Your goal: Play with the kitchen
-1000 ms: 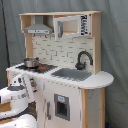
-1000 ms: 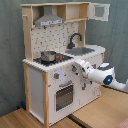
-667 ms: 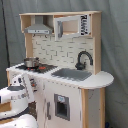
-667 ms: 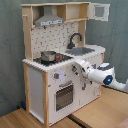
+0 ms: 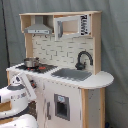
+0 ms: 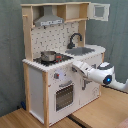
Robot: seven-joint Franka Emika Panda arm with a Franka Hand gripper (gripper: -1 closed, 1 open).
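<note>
The kitchen [image 5: 75,90] [image 6: 37,85] is a tall toy of white panels and pale wood. It has a range hood [image 5: 37,27] [image 6: 50,20], a black faucet [image 5: 84,57] [image 6: 75,38] and a grey sink [image 5: 71,74] [image 6: 82,50]. A small metal pot [image 5: 31,62] [image 6: 48,55] stands on the stovetop. The oven door [image 6: 64,95] is closed. My gripper [image 6: 76,65] [image 5: 23,80] is at the right-hand knob on the front panel, just above the oven. The white arm [image 6: 105,77] reaches in from the second exterior view's right.
A wooden surface [image 6: 100,112] lies under and in front of the kitchen. A grey curtain [image 5: 115,40] hangs behind it. The upper cabinet's small door [image 6: 100,11] stands open. The rounded countertop end [image 5: 102,79] juts out by the sink.
</note>
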